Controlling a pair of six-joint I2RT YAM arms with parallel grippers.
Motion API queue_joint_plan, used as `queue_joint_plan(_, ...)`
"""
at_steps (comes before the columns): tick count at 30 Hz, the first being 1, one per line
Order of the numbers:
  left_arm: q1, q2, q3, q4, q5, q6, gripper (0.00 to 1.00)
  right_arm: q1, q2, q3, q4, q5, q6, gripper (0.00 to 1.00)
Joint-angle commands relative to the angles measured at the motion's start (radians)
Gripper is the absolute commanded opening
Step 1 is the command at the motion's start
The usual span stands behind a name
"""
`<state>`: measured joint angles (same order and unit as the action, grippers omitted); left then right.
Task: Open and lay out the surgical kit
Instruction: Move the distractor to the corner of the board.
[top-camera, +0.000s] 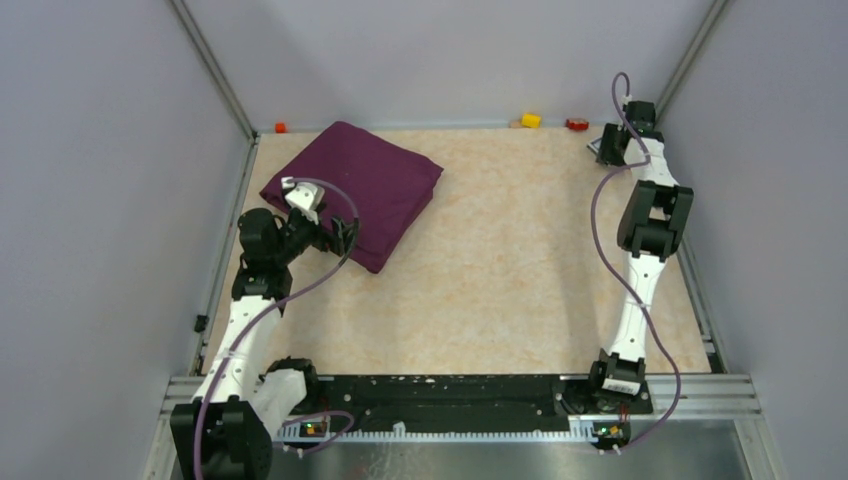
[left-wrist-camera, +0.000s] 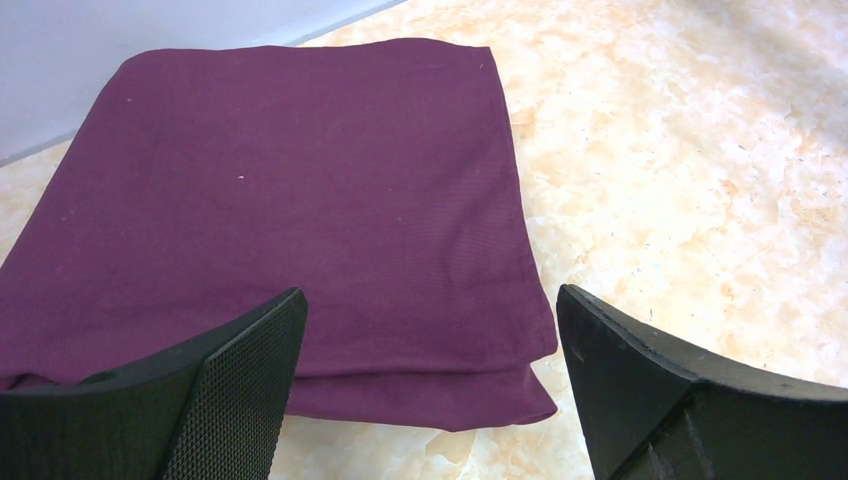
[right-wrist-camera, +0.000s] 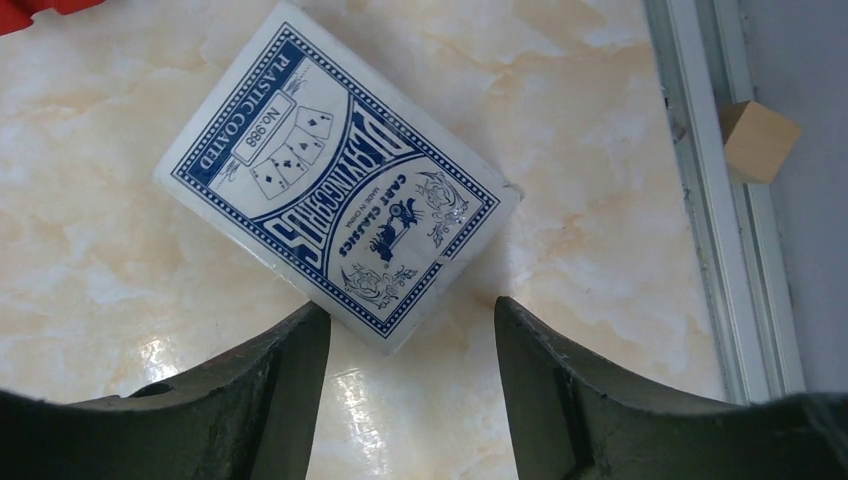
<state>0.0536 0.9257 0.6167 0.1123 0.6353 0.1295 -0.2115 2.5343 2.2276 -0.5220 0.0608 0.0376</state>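
Note:
The surgical kit is a folded dark purple cloth wrap (top-camera: 352, 190) lying at the back left of the table; what it holds is hidden inside. In the left wrist view the wrap (left-wrist-camera: 280, 210) fills the upper left. My left gripper (top-camera: 343, 236) hangs wide open at the wrap's near corner (left-wrist-camera: 430, 310), with nothing between its fingers. My right gripper (top-camera: 607, 147) is far off at the back right corner, open, its fingertips just short of a blue-white card packet (right-wrist-camera: 335, 175) and gripping nothing.
A red block (right-wrist-camera: 40, 8) lies beside the packet. A yellow block (top-camera: 530, 120) and a red block (top-camera: 577, 124) sit by the back wall, an orange one (top-camera: 280, 127) at the back left corner. A wooden cube (right-wrist-camera: 758, 140) rests beyond the metal frame rail (right-wrist-camera: 715, 190).

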Motion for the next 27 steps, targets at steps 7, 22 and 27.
queue_joint_plan(7, 0.011, 0.006, -0.008, 0.049, 0.009, -0.002, 0.99, -0.011, 0.025, 0.017, -0.022, 0.143, -0.032, 0.58)
queue_joint_plan(22, 0.013, 0.012, -0.011, 0.051, 0.005, -0.001, 0.99, -0.012, 0.108, 0.14, -0.013, 0.216, -0.08, 0.56)
queue_joint_plan(27, 0.015, 0.01, -0.012, 0.059, -0.014, -0.008, 0.99, -0.012, 0.097, 0.144, 0.0, 0.214, -0.087, 0.57)
